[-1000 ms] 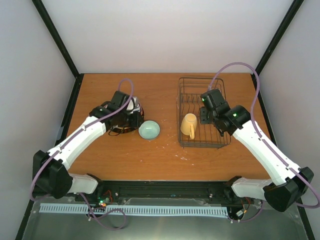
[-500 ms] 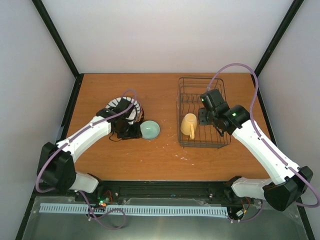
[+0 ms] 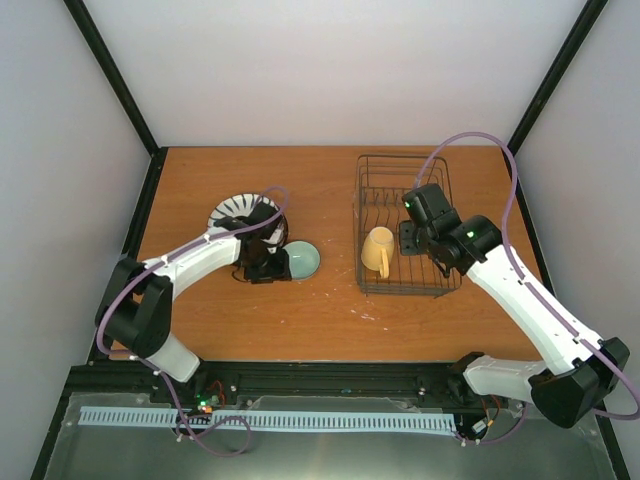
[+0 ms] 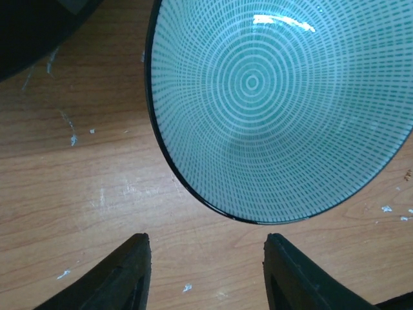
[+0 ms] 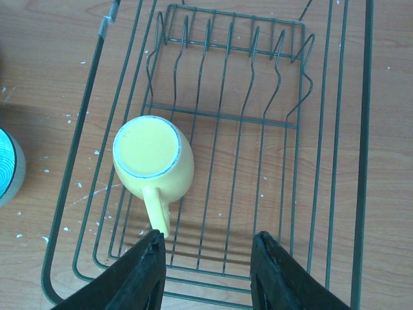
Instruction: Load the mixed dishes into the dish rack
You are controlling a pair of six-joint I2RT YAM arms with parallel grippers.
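The small mint-green bowl (image 3: 303, 260) stands upright on the table and fills the upper right of the left wrist view (image 4: 258, 97). My left gripper (image 3: 274, 266) is open and empty just left of it, with the fingertips (image 4: 143, 245) short of the rim. The plate stack (image 3: 240, 213) lies behind the gripper with the striped plate on top; the other plates are mostly hidden. The yellow mug (image 3: 377, 250) sits upside down in the dish rack (image 3: 432, 190), at its near left (image 5: 153, 155). My right gripper (image 3: 409, 240) hovers open and empty above the rack floor, right of the mug handle (image 5: 206, 245).
The rack's upright dividers (image 5: 226, 71) at its far end hold nothing. A dark plate edge (image 4: 32, 32) shows at the top left of the left wrist view. Bare wooden table (image 3: 320, 310) lies in front of the bowl and rack.
My left gripper has moved off the plate stack, nearer, down beside the bowl; the striped plate now shows. The right arm has barely moved.
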